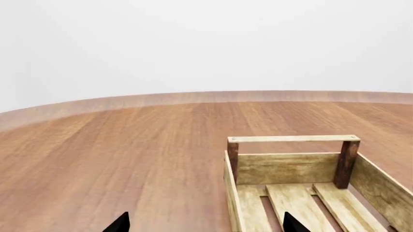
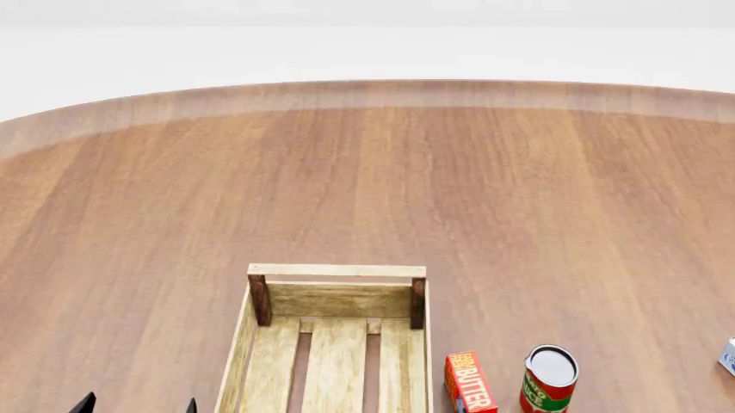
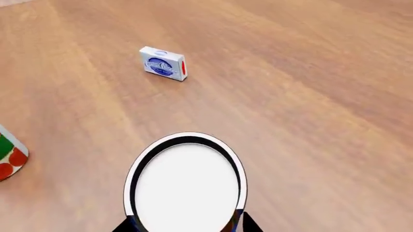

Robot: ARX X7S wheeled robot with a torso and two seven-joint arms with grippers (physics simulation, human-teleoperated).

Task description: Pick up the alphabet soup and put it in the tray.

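Observation:
The alphabet soup (image 3: 185, 186) fills the near part of the right wrist view. I see its flat white top and slivers of blue label at the sides. My right gripper (image 3: 185, 227) is shut on it, one dark fingertip pressed against each side. The can and that gripper are out of the head view. The tray (image 2: 336, 270), a light slatted wooden crate with dark corner posts, stands at the near middle of the table and holds nothing. My left gripper (image 2: 138, 406) hangs open just left of the tray (image 1: 290, 139). Nothing is between the left gripper's (image 1: 206, 224) fingertips.
A red butter box (image 2: 469, 383) and a red-and-green can (image 2: 549, 379) stand right of the tray. The same can (image 3: 9, 154) shows beside the soup. A small white-and-blue box (image 3: 163, 64) lies farther out, at the head view's right edge (image 2: 728, 354). The round table's far rim curves across.

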